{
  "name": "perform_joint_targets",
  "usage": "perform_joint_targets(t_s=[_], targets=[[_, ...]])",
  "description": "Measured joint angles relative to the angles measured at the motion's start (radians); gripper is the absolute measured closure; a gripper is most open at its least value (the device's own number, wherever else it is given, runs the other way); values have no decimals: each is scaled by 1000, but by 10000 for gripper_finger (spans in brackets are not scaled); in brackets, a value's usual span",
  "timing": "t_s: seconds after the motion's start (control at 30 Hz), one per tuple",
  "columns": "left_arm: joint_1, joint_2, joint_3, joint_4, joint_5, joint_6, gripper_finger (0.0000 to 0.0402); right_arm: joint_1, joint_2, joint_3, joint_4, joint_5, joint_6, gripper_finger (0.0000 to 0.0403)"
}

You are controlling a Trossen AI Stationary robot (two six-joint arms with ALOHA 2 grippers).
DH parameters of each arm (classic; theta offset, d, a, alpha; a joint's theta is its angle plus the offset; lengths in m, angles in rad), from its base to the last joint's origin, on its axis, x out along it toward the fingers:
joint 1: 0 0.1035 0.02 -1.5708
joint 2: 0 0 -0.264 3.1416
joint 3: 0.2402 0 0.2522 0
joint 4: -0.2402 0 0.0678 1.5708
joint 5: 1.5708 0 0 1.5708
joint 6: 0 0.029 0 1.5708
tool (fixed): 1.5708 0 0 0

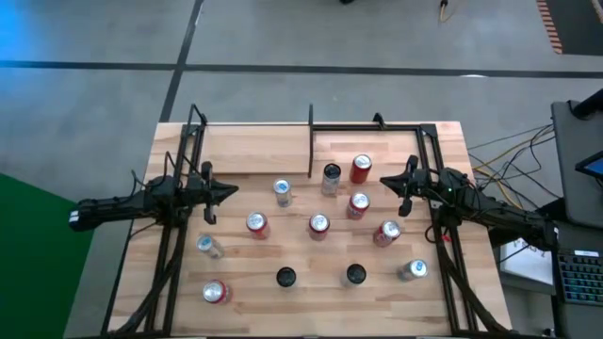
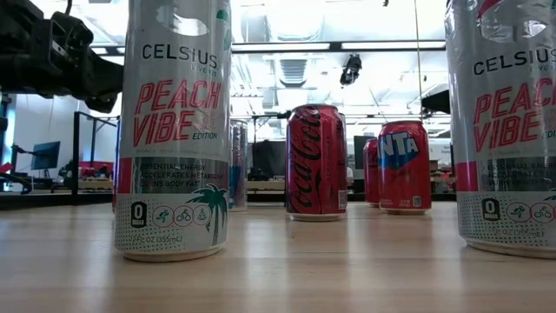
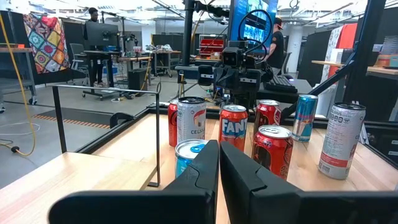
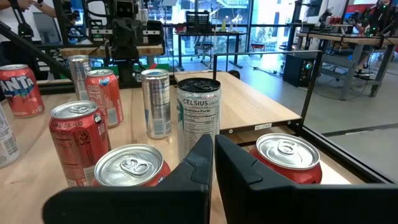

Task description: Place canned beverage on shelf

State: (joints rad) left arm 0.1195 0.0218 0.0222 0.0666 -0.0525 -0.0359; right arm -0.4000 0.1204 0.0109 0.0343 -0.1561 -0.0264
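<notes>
Both arms hover over the wooden counter, facing each other across the can cluster. Left gripper at centre-left of the high view, jaws closed, holding nothing. Right gripper at centre-right, jaws closed and empty too. Shelf lies along the upper edge of the counter, light wood framed by black rods, one upright divider rod at its right end. About a dozen cans stand scattered across the middle and lower part of the counter. One red can and one black-topped can stand in the upper centre, just right of the divider. Low view: a Celsius can stands close at left, a Coca-Cola can farther back at centre.
</notes>
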Motion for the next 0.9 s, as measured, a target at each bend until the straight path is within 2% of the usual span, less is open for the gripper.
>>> perform_joint_targets(t_s=[0.2,0.4,0.6,0.77,0.9], targets=[[0,0,0,28,0,-17,402,0,0,0,0,0,-1,394],[0,0,0,177,0,-130,402,0,0,0,29,-2,18,394],[0,0,0,352,1,-134,402,-2,10,1,208,5,255,394],[0,0,0,455,-15,-143,402,0,53,53,226,-3,322,394],[0,0,0,488,-14,-229,402,0,116,133,231,-2,331,394]])
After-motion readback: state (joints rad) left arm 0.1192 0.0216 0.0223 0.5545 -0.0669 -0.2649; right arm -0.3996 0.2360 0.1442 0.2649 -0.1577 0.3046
